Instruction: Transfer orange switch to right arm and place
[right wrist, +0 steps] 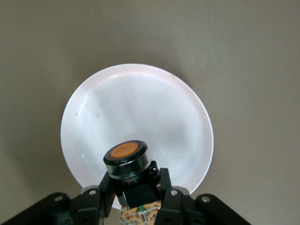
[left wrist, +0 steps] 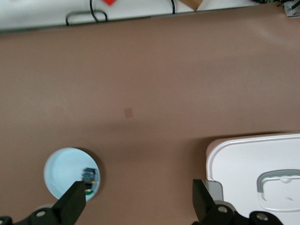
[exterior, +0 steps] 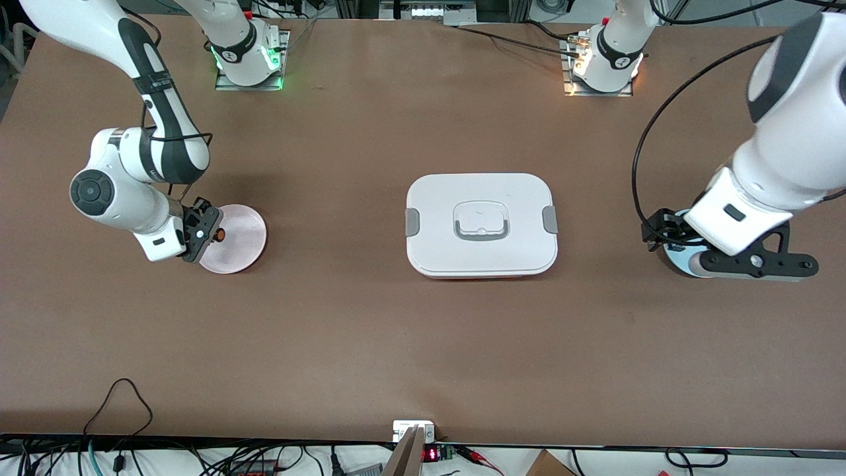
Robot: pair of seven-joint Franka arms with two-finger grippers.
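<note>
Right gripper (right wrist: 136, 187) over the pink plate (right wrist: 140, 103), fingers clamped on the orange switch (right wrist: 125, 159), cap aimed toward the wrist camera; left gripper (left wrist: 140, 206) over the blue plate (left wrist: 61, 168), fingers spread wide, empty

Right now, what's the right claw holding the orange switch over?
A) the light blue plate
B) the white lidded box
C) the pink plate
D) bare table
C: the right claw is shut on the orange switch directly over the pink plate.
</note>
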